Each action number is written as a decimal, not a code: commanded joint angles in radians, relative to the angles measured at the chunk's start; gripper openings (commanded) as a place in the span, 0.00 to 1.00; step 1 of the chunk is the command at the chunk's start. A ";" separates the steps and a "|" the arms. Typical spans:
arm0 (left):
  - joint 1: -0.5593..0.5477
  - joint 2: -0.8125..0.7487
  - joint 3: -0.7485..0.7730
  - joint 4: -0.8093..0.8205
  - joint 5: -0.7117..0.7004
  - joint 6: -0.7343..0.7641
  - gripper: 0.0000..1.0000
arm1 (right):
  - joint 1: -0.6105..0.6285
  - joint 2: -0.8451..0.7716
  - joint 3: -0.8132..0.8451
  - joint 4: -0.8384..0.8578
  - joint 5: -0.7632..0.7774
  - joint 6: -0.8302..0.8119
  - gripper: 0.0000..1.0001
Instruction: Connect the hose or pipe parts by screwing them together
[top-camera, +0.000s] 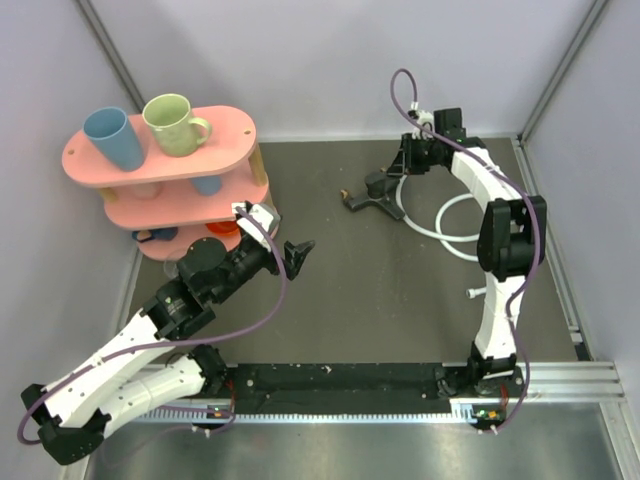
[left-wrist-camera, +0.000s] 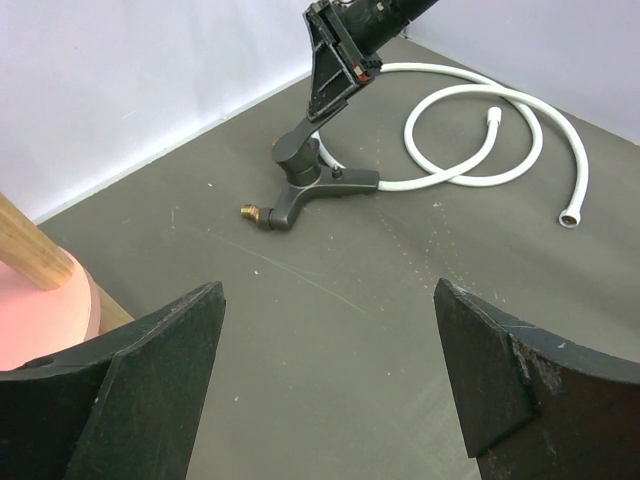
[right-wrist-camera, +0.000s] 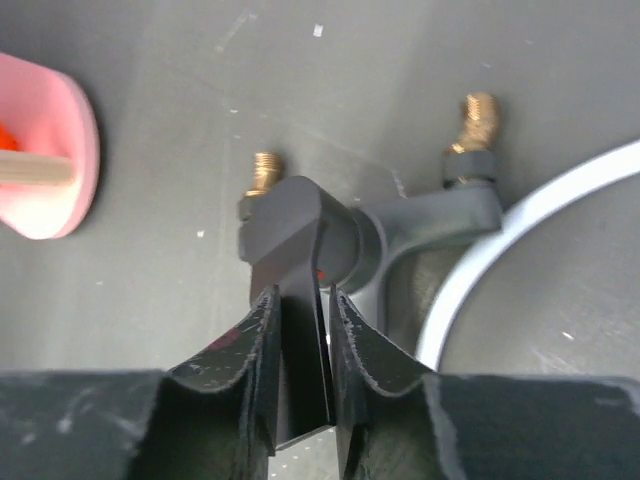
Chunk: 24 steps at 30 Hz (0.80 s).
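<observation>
From above, we see the right gripper (top-camera: 398, 172) reaching down at the far side of the table (top-camera: 330, 320) onto the black tap fitting (top-camera: 372, 197); the white hose (top-camera: 440, 236) lies looped just right of the fitting, touching it, with one end trailing toward the near edge; the left gripper (top-camera: 298, 255) hovers mid-table, near a pink rack (top-camera: 160, 160) bearing a blue cup (top-camera: 115, 137) and a green mug (top-camera: 175, 124).

In the left wrist view, we see the left gripper (left-wrist-camera: 330, 385) spread wide and holding nothing; beyond it the tap fitting (left-wrist-camera: 310, 190) rests on the table, its upright handle pinched from above by the right gripper (left-wrist-camera: 312, 120); the hose (left-wrist-camera: 460, 183) coils behind, both metal end nuts lying free.

In the right wrist view, we see the right gripper (right-wrist-camera: 302, 345) narrowed tight on the tap fitting (right-wrist-camera: 400, 225), clamping its flat handle; two brass threaded ends (right-wrist-camera: 265, 172) point away; the hose (right-wrist-camera: 505, 225) curves just beside the fitting.
</observation>
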 joint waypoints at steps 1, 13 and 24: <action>-0.005 -0.007 -0.006 0.047 -0.013 0.013 0.90 | 0.005 -0.027 0.037 0.004 -0.066 0.064 0.14; -0.005 0.004 -0.005 0.046 -0.008 0.011 0.90 | 0.081 -0.361 -0.519 0.242 -0.079 0.386 0.02; -0.007 0.009 -0.008 0.043 -0.025 0.014 0.90 | 0.256 -0.703 -1.021 0.675 0.055 0.846 0.24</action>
